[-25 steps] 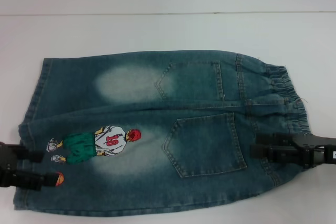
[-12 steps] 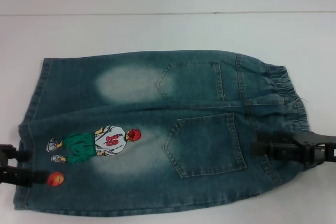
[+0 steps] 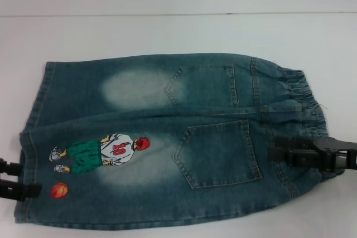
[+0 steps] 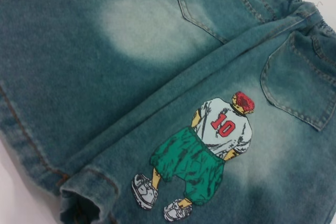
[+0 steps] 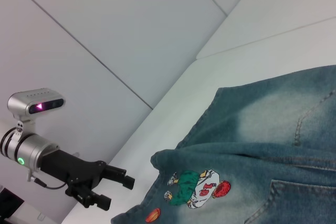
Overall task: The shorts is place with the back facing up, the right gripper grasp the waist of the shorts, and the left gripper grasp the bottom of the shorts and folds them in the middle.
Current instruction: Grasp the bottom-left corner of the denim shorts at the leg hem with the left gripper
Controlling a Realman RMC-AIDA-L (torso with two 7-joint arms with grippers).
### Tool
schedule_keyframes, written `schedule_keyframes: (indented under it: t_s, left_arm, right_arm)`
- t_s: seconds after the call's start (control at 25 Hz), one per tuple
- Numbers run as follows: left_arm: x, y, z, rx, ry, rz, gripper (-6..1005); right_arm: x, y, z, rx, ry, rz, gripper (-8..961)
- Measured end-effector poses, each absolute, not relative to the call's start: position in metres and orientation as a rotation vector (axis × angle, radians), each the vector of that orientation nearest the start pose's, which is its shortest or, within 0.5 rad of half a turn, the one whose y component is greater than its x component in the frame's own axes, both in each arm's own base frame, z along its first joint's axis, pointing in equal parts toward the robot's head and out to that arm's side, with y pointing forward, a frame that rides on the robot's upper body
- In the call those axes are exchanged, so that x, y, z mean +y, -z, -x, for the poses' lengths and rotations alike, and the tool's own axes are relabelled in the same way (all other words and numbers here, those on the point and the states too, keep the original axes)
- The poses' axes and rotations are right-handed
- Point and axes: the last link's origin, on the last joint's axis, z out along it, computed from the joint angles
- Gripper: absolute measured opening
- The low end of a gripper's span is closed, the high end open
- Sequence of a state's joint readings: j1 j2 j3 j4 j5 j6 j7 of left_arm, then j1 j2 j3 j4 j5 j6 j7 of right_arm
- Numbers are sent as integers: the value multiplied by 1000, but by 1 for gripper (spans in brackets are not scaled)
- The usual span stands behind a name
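The shorts (image 3: 167, 137) lie flat on the white table, back pockets up, with the player print (image 3: 100, 153) and orange ball (image 3: 59, 190) on the near leg. The waist of the shorts (image 3: 304, 96) is at the right and the bottom of the shorts (image 3: 33, 115) at the left. My right gripper (image 3: 271, 151) hovers open over the near end of the waist, holding nothing. My left gripper (image 3: 28, 178) is open at the near-left hem with its fingertips just over the edge. It also shows open and empty in the right wrist view (image 5: 116, 192). The left wrist view shows the print (image 4: 210, 156) and the hem (image 4: 31, 145).
The white table (image 3: 178, 32) runs beyond the shorts to a seam at the back. Pale wall panels (image 5: 131, 35) stand past the table's left end. A loose thread (image 3: 319, 105) sticks out by the waist.
My left gripper has drawn back to the left off the near leg, uncovering the orange ball. My right gripper has barely moved. The shorts have not moved.
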State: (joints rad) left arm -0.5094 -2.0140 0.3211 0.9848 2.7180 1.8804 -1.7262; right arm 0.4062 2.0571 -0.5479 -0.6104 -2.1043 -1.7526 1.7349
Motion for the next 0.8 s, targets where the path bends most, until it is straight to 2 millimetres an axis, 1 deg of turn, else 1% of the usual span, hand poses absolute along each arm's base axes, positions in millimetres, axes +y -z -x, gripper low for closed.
schedule_keyframes:
  t_s: [0.24,0.8]
  left_arm:
    - [273,-91,336,-1274,-7,2692,950]
    - [274,-98,342,-1332,-123,2651,951]
  right_arm:
    - [271,-11,-303,1360,-857,2618,914]
    - [271,-11,-303,1358,-860,2614,914]
